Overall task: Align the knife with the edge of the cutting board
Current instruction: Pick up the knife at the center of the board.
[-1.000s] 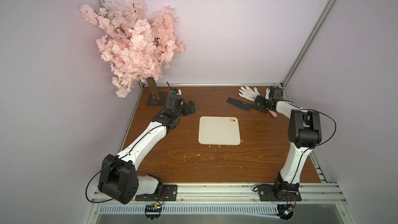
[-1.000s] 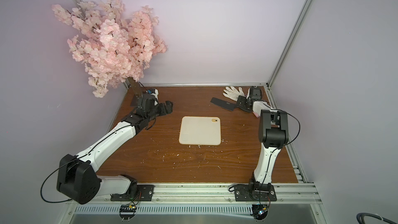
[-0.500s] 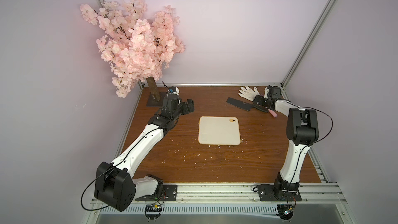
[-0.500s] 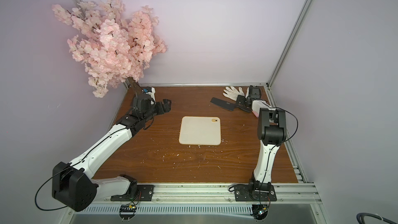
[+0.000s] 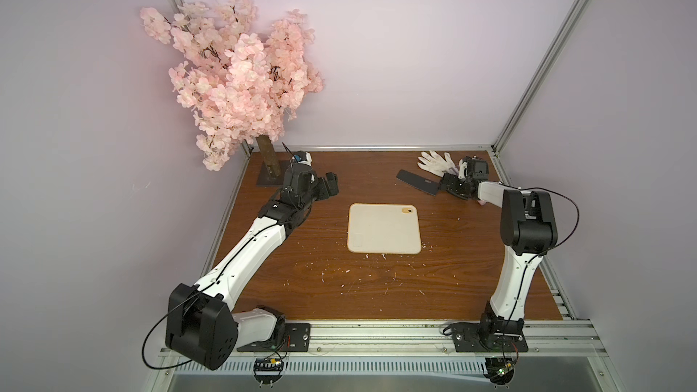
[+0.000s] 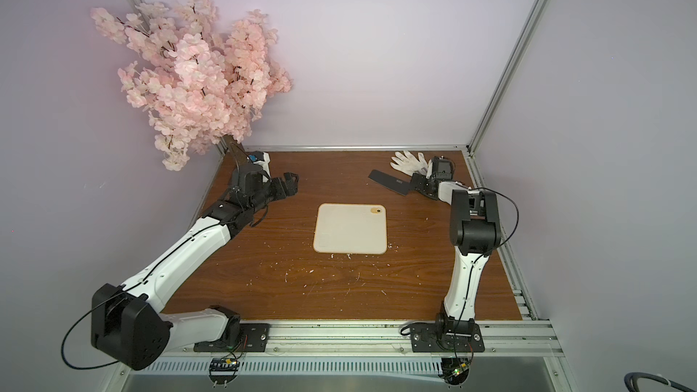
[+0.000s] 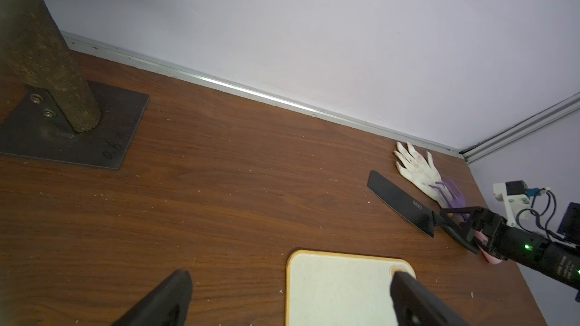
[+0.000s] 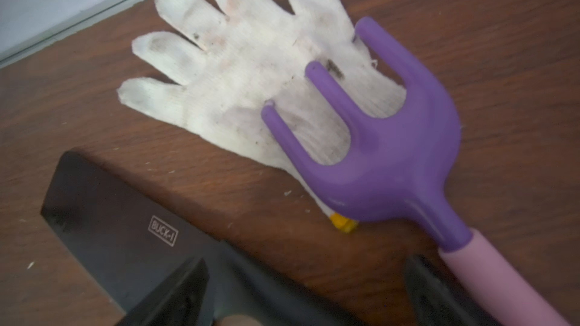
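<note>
The knife, an all-black cleaver, lies flat at the back right of the table, well apart from the cutting board. Its blade points toward the back left. My right gripper is open and low over the handle, which runs between its fingers. The cream cutting board lies at the table's middle, its orange-ringed hole at the back right corner. My left gripper hangs open and empty, to the left of the board's back edge.
A dirty white glove lies behind the knife, with a purple fork resting on it, close beside my right gripper. A pink blossom tree stands on a metal base at the back left. Small crumbs dot the wood.
My right gripper has come down a little toward the handle. The left arm's elbow has swung outward to the left while its gripper stayed near the same spot.
</note>
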Robot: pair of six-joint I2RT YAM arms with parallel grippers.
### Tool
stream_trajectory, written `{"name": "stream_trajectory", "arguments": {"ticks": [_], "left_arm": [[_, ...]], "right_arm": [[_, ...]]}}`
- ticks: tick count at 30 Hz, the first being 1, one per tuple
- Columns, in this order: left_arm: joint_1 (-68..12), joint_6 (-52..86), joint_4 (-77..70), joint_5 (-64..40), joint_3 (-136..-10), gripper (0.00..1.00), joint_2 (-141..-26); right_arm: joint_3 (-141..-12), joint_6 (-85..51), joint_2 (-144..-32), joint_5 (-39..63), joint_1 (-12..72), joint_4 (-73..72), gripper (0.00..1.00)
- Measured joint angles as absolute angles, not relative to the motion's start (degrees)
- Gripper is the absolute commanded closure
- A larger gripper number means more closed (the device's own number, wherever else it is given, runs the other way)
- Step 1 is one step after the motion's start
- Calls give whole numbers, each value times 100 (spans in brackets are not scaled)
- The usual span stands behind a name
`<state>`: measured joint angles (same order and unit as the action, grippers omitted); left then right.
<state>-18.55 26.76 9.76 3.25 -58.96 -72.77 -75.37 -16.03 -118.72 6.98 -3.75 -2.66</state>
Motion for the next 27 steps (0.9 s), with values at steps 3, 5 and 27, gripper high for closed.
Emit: {"name": "stream_trajectory", "arguments": {"ticks": [3,5,27], "left_arm": [[-1833,2676,976,325,-5896,0,-7277],[-1833,2674,976,325,-5896,0,-7279],[-1831,2591,985,158,-5896,0,-7636]], "right_arm": [[-7168,-1634,-11631,703,-311,-373,1],[-6910,-1653,-11452,705,-259,-427,0],[-4877,-1597,-9682,469,591,-624,8]]}}
